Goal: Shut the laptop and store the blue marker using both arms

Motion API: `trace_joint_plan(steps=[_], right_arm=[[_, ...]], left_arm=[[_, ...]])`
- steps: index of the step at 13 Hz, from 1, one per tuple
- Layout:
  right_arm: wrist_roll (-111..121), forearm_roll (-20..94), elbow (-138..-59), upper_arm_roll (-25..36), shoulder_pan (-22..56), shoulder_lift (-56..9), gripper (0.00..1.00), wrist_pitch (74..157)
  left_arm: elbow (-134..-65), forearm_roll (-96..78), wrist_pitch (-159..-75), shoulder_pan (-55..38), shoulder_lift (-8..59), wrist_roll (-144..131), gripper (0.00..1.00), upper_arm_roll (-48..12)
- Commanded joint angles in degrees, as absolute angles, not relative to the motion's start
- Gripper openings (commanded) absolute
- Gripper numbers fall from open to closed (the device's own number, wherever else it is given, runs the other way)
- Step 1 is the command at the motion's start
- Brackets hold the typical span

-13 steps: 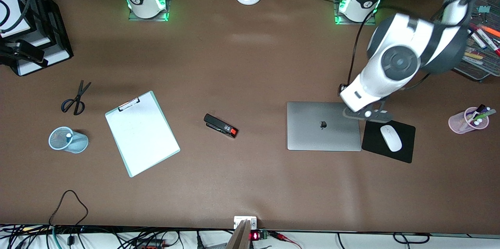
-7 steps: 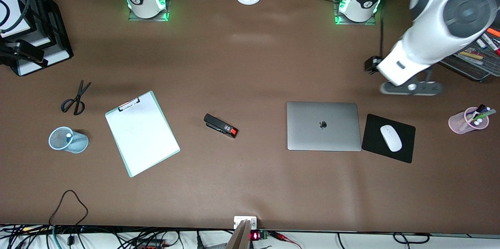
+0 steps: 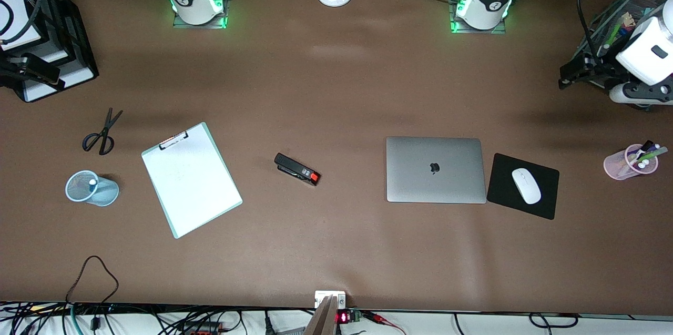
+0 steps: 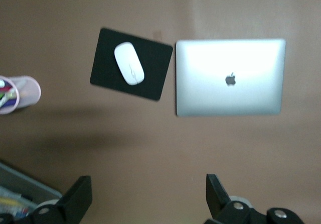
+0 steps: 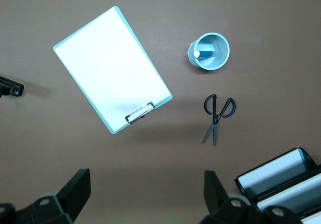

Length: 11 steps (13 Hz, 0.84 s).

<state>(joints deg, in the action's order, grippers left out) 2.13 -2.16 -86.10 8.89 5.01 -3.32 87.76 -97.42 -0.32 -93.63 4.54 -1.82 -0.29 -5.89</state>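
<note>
The laptop (image 3: 435, 169) lies closed beside the mouse pad (image 3: 523, 186); the blue marker (image 5: 203, 54) stands in the mesh cup (image 5: 209, 51). Both grippers, left (image 4: 145, 201) and right (image 5: 145, 199), are held open and empty above the table.

Front camera high overhead; wrist cameras face down, sharing table (image 3: 336, 88).

Tabletop (image 3: 336, 88): scissors (image 3: 101, 133), clipboard (image 3: 191, 179), stapler (image 3: 297, 169), white mouse (image 3: 526, 185) on black mouse pad (image 3: 547, 206), pink cup (image 3: 625, 162) near the left arm's end.
</note>
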Motion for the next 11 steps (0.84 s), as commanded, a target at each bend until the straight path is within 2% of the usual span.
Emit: trace_joint_plan(steps=[1, 6, 11], right_arm=[[1.14, -1.41, -85.78, 8.88, 5.27, -2.73, 1.0, 87.28], [1.49, -1.41, -85.78, 8.79, 5.36, -2.29, 1.0, 87.28], [1.67, -1.32, -85.87, 8.79, 5.36, -2.29, 1.0, 87.1]], left_arm=[[-102.39, 0.69, -95.29, 4.13, -5.97, 1.05, 1.0, -6.06], [-101.95, 1.32, -93.96, 0.53, -5.71, 5.01, 1.0, -2.64], [-101.08, 1.32, -93.87, 0.35, -5.01, 4.92, 1.0, -2.55]])
